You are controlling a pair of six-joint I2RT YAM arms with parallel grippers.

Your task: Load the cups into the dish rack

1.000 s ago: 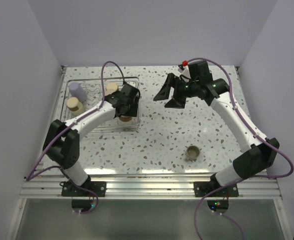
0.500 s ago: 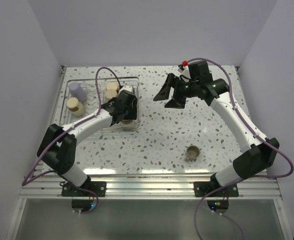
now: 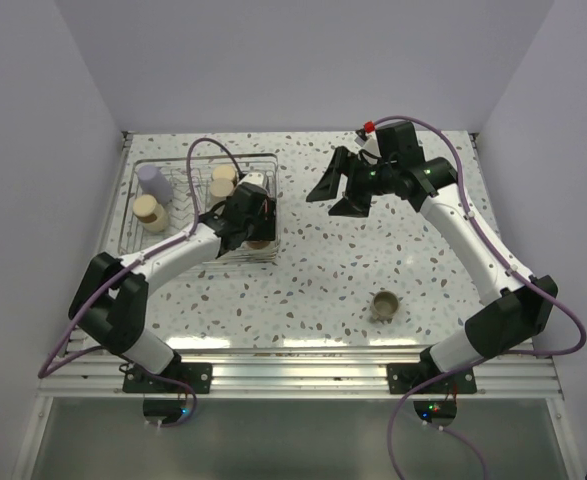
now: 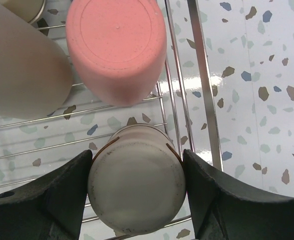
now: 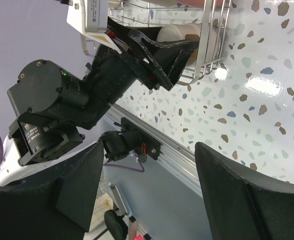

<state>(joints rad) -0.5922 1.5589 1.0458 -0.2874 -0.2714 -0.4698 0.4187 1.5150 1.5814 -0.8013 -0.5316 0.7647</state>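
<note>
**Left arm swings its elbow out while holding a cup in the rack**

Since a second ago the left arm's elbow has dropped towards the near left edge of the table (image 3: 323,270), and its cable loop has slid left over the dish rack (image 4: 203,75). The left gripper (image 4: 136,175) has stayed over the rack's near right corner. The right arm has not moved at all.

From the left wrist camera, the two black fingers (image 4: 61,200) press against opposite sides of a pale cup (image 4: 136,187). It stands upside down on the rack's floor wires, just inside the right rail. The jaws are clamped on this wide cup. Just beyond it stands an upside-down pink tumbler (image 4: 116,47), and a beige tumbler (image 4: 21,65) sits to that one's left, touching it or nearly so.

From above, a lavender tumbler (image 3: 155,180) and a tan cup (image 3: 150,211) stand at the rack's left end.

The right gripper (image 3: 338,196) hangs above the far middle of the table, to the right of the rack, with its fingers spread wide and nothing between them.

One olive-tan mug (image 3: 384,304) stands upright on the table, well apart from the rack and nearer the right arm's base.
</note>
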